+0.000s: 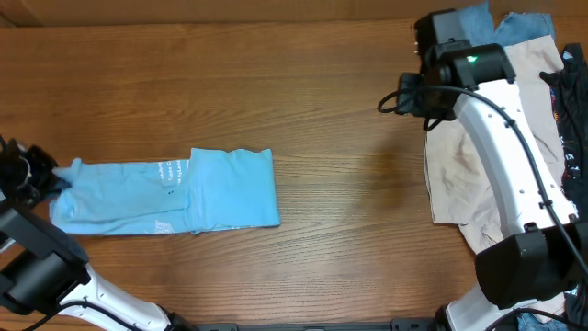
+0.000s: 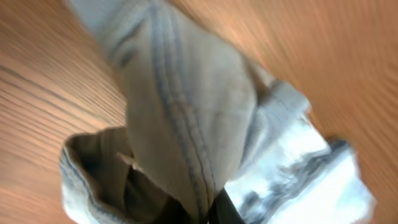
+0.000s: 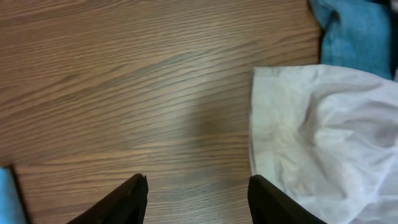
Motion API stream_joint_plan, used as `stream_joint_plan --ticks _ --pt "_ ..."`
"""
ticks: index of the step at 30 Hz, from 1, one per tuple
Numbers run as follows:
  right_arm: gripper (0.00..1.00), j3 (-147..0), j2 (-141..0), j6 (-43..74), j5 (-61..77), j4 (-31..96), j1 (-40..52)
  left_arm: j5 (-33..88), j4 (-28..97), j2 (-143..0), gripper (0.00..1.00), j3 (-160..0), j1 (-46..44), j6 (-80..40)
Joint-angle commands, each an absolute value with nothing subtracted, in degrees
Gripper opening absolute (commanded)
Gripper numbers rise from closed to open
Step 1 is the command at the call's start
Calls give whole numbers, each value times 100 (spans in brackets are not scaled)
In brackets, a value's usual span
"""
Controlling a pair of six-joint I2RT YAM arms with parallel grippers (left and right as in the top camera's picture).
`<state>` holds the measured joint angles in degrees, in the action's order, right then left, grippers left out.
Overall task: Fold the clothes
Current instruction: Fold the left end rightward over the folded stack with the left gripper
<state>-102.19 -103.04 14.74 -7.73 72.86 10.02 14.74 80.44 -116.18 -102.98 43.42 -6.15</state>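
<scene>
At the left of the overhead frame: sky-blue T-shirt (image 1: 175,191), folded to a long strip, its long axis running left to right across the desk (image 1: 322,74). Left tool (image 1: 37,176): at the strip's far left end, jaws closed tight on a bunched corner of the cloth. Right tool (image 3: 198,199): upper right, well apart from the shirt, jaws part open over bare wood, holding nothing; beige garment (image 1: 459,175) just beside it. Judgement: the left arm is much nearer, and the next fold likely carries the left end rightward along the strip.

The left jaws pinch the left end of the folded sky-blue T-shirt (image 1: 184,188).
</scene>
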Motion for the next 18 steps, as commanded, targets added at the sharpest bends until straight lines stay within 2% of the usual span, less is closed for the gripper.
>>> stream_joint_plan --ticks 1,8,18 --pt "56 -10241 -10184 1328 -786 7275 886 2285 8455 -11642 4 -10930 3957 -290" --pt "56 -10239 -10184 1330 -762 7295 832 2189 9063 -11642 4 -11417 2685 -139" --pt "56 -10239 -10184 1330 -762 7347 832 2029 9083 -11642 4 -11417 1129 -390"
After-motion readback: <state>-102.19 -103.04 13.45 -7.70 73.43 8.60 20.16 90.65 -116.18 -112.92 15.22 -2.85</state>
